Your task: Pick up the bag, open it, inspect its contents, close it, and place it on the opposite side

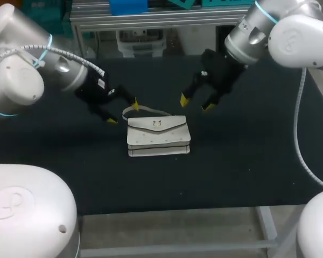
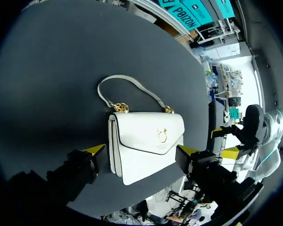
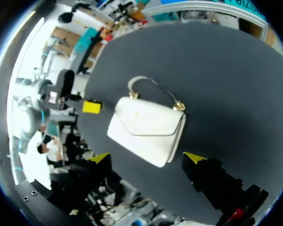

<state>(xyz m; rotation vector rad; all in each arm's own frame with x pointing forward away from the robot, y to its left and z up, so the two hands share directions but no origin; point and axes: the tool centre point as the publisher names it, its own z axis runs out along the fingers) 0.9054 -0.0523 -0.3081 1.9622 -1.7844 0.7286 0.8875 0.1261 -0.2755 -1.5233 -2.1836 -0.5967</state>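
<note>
Head view, white bag (image 1: pixel 158 135) flap closed, left gripper (image 1: pixel 124 113) spread, right gripper (image 1: pixel 195 104) spread

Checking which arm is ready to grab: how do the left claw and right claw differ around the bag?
The left claw sits by the strap of the bag, one tip almost over it; the right claw sits off the rear right corner, clear of the strap. The left claw is nearer the bag than the right claw. Both are open and hold nothing.
</note>
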